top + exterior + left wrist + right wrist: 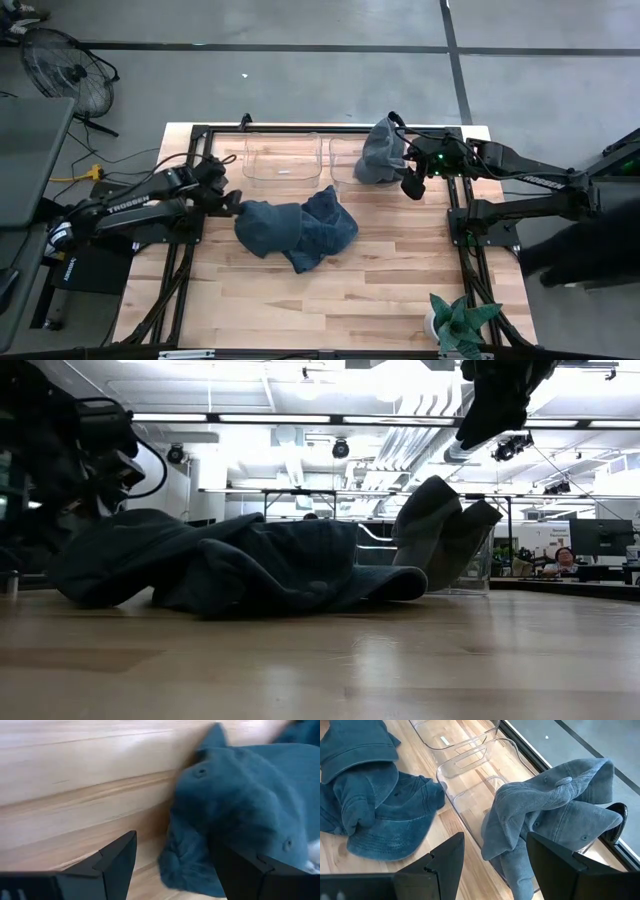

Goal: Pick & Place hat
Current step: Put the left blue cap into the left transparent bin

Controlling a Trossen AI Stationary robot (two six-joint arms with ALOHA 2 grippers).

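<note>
While a grey hat [381, 152] is draped over the rim of the right clear bin [342, 148] at about one o'clock of the table [400, 280], dark blue hats [296, 232] are heaped near its centre; the right gripper [412, 187] is seen just beside the grey hat, jaws spread and empty; the left gripper [232, 207] is held at nine o'clock of the heap, jaws spread around its edge; a second clear bin [282, 158] is set at eleven o'clock.

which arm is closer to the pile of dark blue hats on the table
Left. The left end effector sits open at the pile of dark blue hats, at its edge. The right end effector is over by the clear bin and a grey-blue hat.
</note>
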